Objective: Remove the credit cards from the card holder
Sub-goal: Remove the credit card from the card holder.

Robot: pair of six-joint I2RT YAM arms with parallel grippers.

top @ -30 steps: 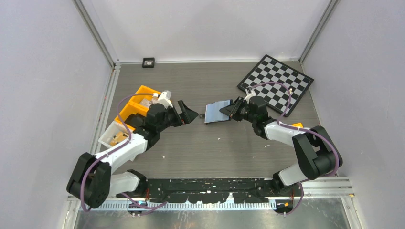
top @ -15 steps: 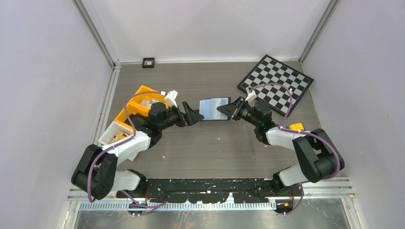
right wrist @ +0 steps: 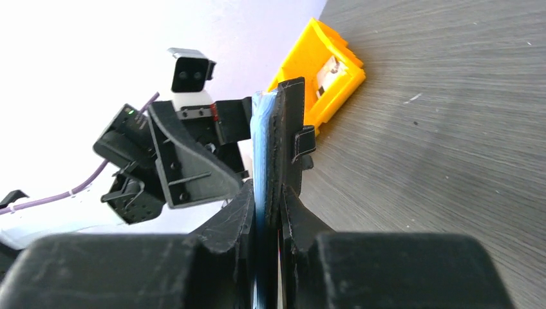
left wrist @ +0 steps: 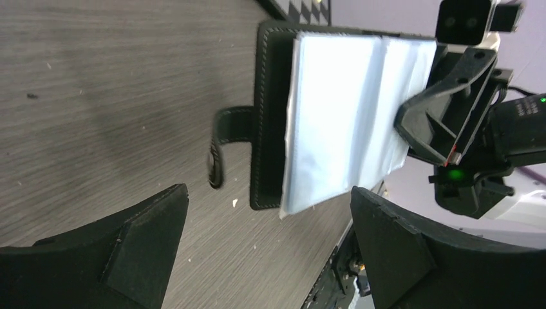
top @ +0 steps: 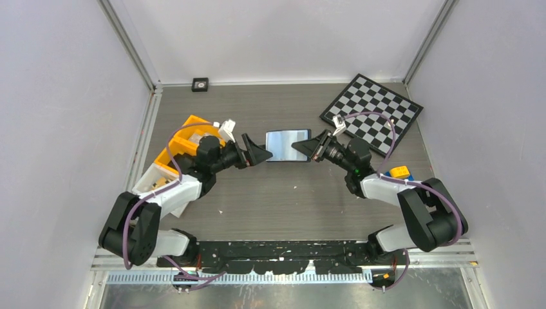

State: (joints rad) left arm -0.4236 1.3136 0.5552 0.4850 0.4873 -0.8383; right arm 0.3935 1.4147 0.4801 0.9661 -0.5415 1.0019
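- The card holder [top: 286, 144] hangs between the two arms, over the middle of the bench [top: 290, 199] and towards its far side.
- The right end effector [top: 305, 147] is clamped narrow on the holder's right edge. In the right wrist view its two fingers [right wrist: 225, 225] press against both faces, with the holder seen edge-on.
- The holder is black, with a stitched rim and a short strap [left wrist: 222, 147] sticking out from one side. The strap ends in a snap.
- Pale blue plastic sleeves lie against the holder's inner face and reach slightly past its lower edge. How many there are I cannot tell.
- The left end effector [top: 254, 149] is spread wide and grips nothing. It sits just beside the holder's left edge and faces it.
- In the left wrist view, the left fingers [left wrist: 116, 257] frame the holder from below, apart from it.
- An orange bin [top: 187, 138] sits on the bench behind the left arm.
- A chessboard [top: 376, 109] lies at the far right corner.
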